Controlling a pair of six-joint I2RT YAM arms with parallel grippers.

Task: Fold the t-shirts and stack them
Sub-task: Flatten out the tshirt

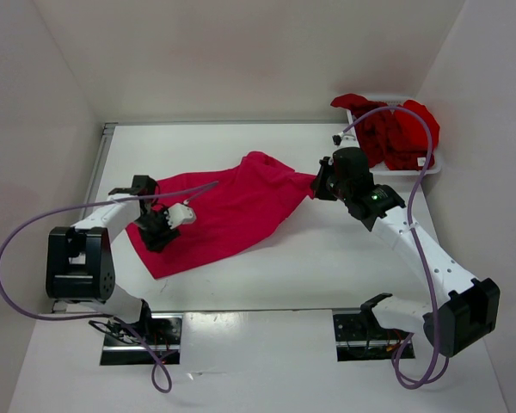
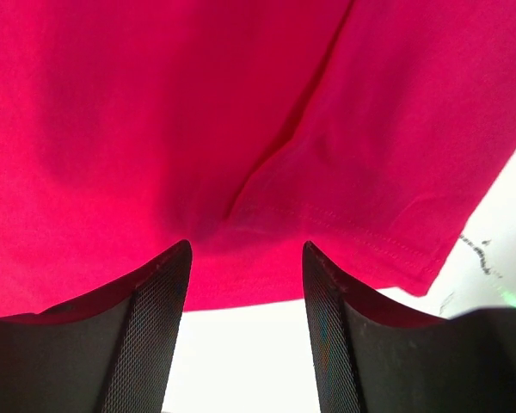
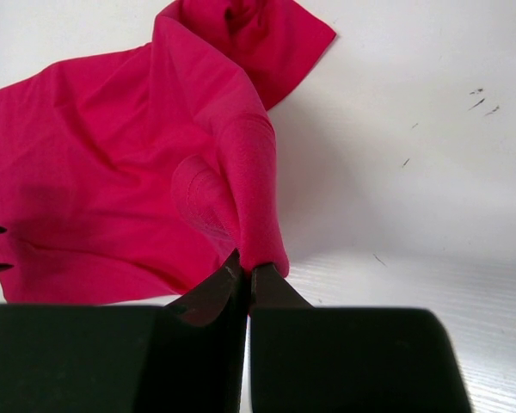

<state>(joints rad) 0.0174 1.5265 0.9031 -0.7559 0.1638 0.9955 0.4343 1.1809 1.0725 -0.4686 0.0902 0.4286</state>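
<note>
Crimson t-shirt: the pinkish-crimson t-shirt (image 1: 232, 211) lies on the white table (image 1: 327, 258), stretched on a slant from near left to far right between the two arms, mostly flat with soft creases.
Left end of it: a stitched hem runs along the near edge in the left wrist view (image 2: 370, 245), with bare table just beyond it.
Left gripper: the left gripper (image 1: 159, 232) hangs over the shirt's near left part; its fingers (image 2: 155, 318) stand apart, released, with only cloth and table showing in the gap.
Right gripper: the right gripper (image 1: 316, 182) sits at the shirt's far right end, clenched on a narrow raised fold of crimson cloth (image 3: 249, 198) pinched at its fingertips (image 3: 243, 271).
Basket: a white mesh basket (image 1: 433, 162) stands in the far right corner, well apart from the spread shirt.
Other t-shirts: a bright red t-shirt (image 1: 417, 120) and a dark maroon t-shirt (image 1: 380, 138) are bunched in the basket, spilling over its far rim.
Tag: a small white tag (image 1: 421, 160) shows at the basket's near right corner; any print on it is too small to read.
Table marks: a few small dark specks (image 3: 482, 99) dot the surface in the right wrist view.
</note>
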